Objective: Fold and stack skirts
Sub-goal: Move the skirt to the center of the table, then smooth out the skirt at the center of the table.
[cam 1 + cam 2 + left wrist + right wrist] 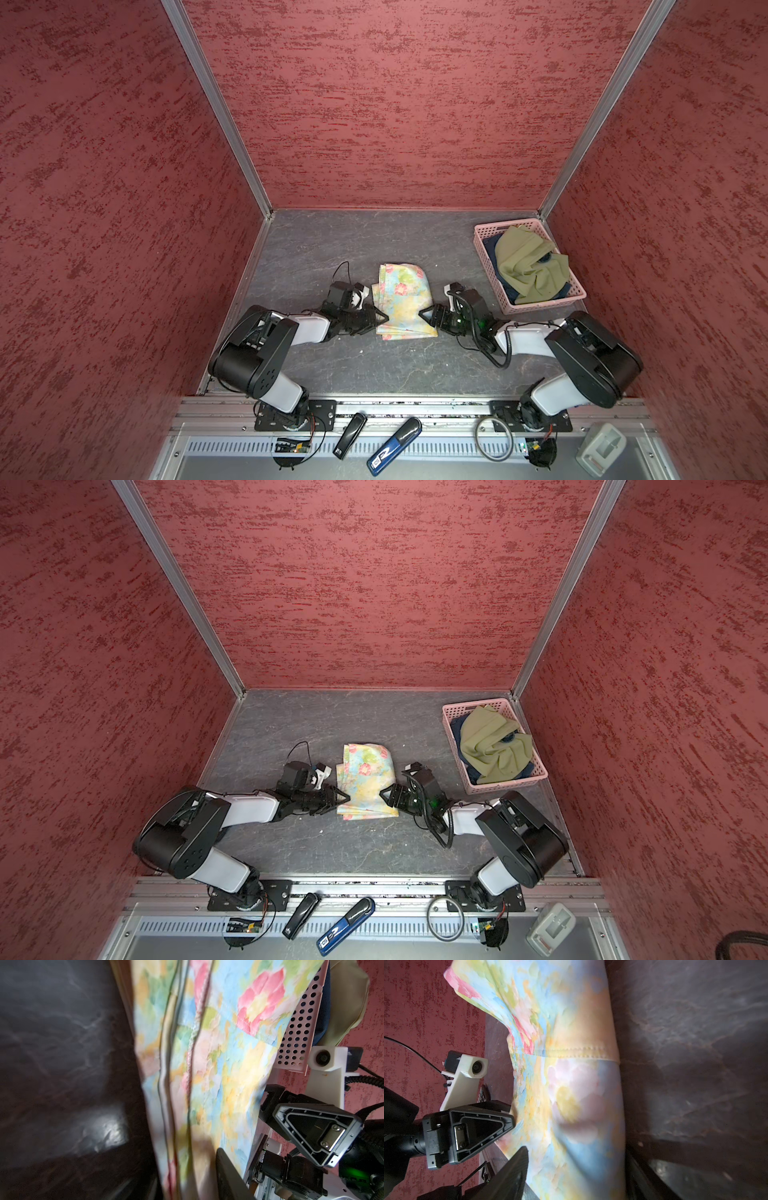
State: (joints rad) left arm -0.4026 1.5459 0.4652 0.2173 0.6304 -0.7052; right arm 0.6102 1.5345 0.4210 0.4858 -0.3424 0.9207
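Centrally, folded floral skirt (402, 301), olive skirt (530, 266) in basket (485, 257)

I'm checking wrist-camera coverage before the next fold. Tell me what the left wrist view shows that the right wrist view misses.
Only the left wrist view: the pink basket holding the olive skirt and a strip of dark-blue cloth, plus the right arm's white camera mount.
Only the right wrist view: the left arm's white camera mount.
Both: the floral skirt lying on the dark table, with red wall behind.
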